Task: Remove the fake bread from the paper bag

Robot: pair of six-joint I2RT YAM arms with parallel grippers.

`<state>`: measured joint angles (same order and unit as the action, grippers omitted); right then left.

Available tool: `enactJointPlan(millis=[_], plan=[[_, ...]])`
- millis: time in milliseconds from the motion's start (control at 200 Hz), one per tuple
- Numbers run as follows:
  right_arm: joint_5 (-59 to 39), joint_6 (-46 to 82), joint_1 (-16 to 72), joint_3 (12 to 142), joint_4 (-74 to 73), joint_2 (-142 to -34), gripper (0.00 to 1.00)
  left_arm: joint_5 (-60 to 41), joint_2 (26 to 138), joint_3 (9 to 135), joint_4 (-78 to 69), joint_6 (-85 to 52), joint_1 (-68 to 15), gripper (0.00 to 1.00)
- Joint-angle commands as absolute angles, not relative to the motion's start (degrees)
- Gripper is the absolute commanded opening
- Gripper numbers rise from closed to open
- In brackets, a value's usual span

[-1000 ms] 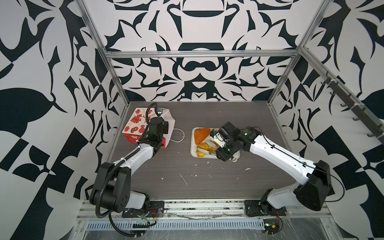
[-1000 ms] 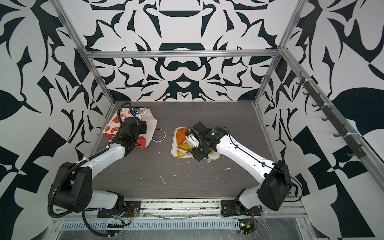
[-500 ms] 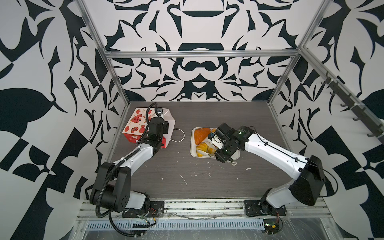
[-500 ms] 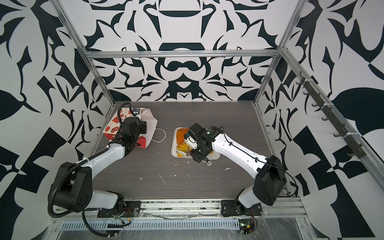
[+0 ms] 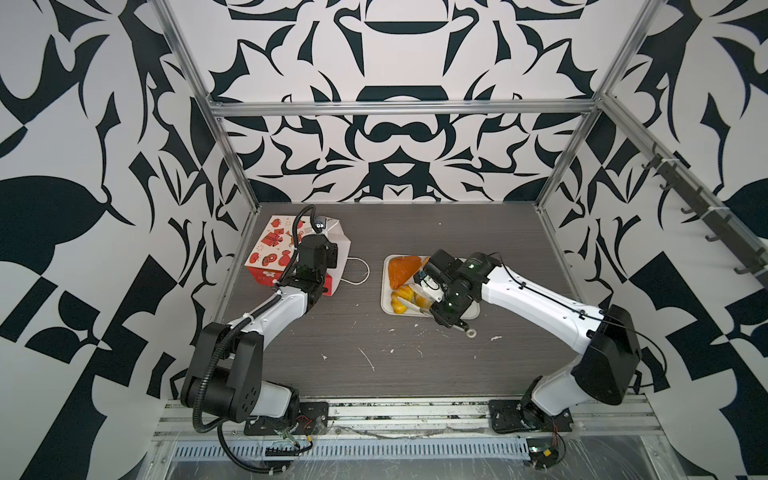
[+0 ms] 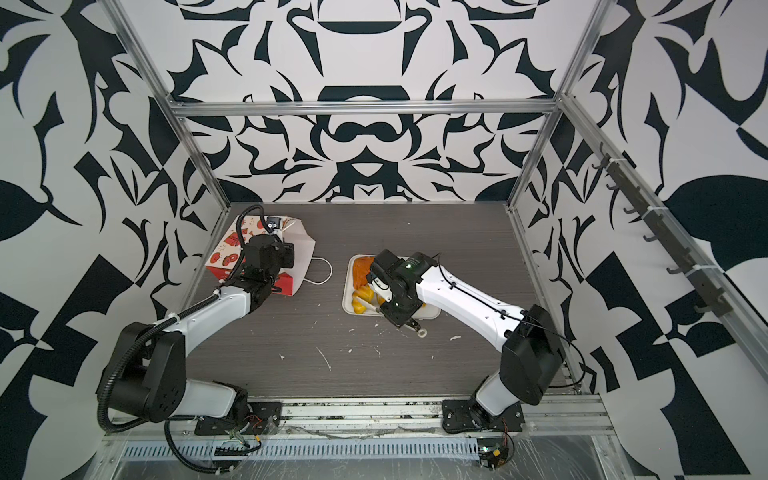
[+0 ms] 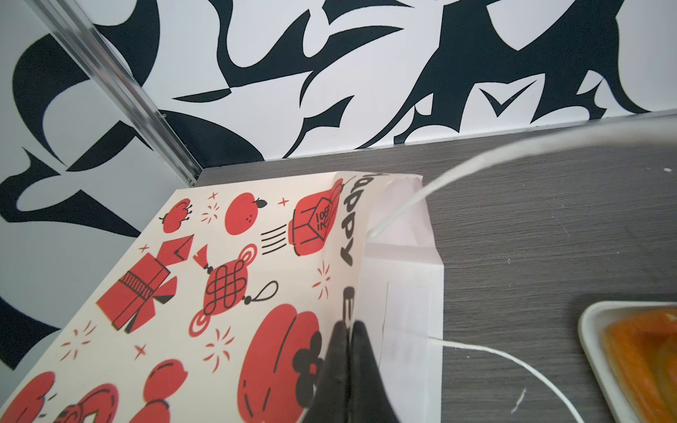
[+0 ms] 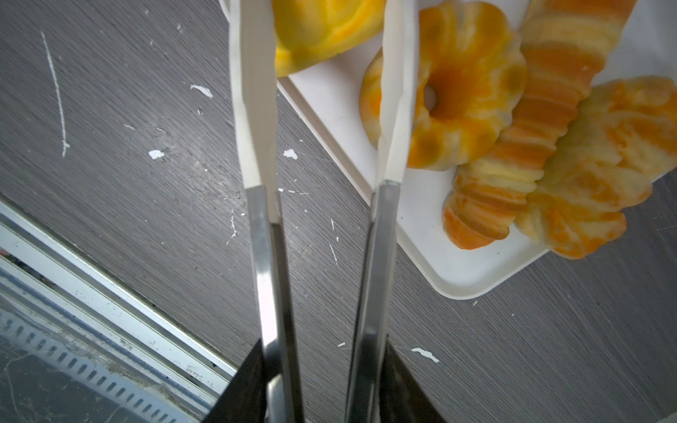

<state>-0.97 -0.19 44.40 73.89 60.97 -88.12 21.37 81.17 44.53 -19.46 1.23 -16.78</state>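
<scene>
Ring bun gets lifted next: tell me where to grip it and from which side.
Probably pinch the ring bun by its free rim, one tongs tip in the hole, one outside, from the bare side of the tray; the long twist crowds the opposite edge.

The dark wood-grain surface [image 5: 415,232] carries a white tray [image 5: 385,300] near its middle. In both top views, a paper bag [image 5: 270,251] lies on its side to the left of the tray, well apart from it. Its cord handle [image 5: 367,269] loops flat toward the tray. White scraps [image 5: 367,358] dot the surface in front of the tray.
</scene>
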Motion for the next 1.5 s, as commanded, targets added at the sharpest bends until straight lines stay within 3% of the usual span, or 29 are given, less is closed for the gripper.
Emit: enactJointPlan(millis=[0, 715, 1180, 1320, 1495], plan=[[-0.7, 0.16, 44.72, 75.91, 62.55, -85.67, 0.42, 20.87, 81.66, 44.94, -20.74, 0.04, -16.56, 0.0], [-5.77, 5.02, 44.74, 71.03, 59.14, -79.93, 0.23, 20.64, 81.68, 44.27, -21.36, -0.35, -16.56, 0.0], [-0.73, 7.16, 42.92, 70.06, 60.9, -80.49, 0.26, 20.75, 81.39, 43.53, -21.64, -0.44, -16.53, 0.0], [-0.67, 8.0, 42.3, 69.54, 61.75, -79.8, 0.39, 20.75, 81.32, 43.42, -21.69, -0.44, -16.61, 0.0], [0.3, 7.98, 41.65, 68.99, 59.5, -75.52, 0.42, 20.75, 81.47, 43.28, -21.84, -0.44, -16.59, 0.0]])
